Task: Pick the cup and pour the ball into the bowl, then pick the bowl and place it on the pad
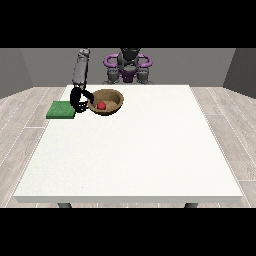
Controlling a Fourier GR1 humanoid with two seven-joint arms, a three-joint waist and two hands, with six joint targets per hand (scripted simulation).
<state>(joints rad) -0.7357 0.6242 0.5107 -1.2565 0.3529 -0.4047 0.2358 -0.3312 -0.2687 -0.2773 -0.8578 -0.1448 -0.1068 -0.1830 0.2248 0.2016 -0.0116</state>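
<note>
so the white table (130, 150) takes up most of the view, and the work sits in its far corner at the view's left. the green pad (61, 109) lies flat by that edge, and the wooden bowl (106, 102) stands just beside it, upright, with the red ball (101, 105) already resting inside; no cup shows anywhere. that leaves the bowl to be moved onto the pad. the hand at the view's left (78, 100) hangs between pad and bowl, against the bowl's near rim, fingers curled, probably hooked on the rim, though it is too small to be sure. to do this well, keep the bowl level so the ball stays in, carry it the short way sideways, and set it down square on the pad. the other hand is out of sight.
</note>
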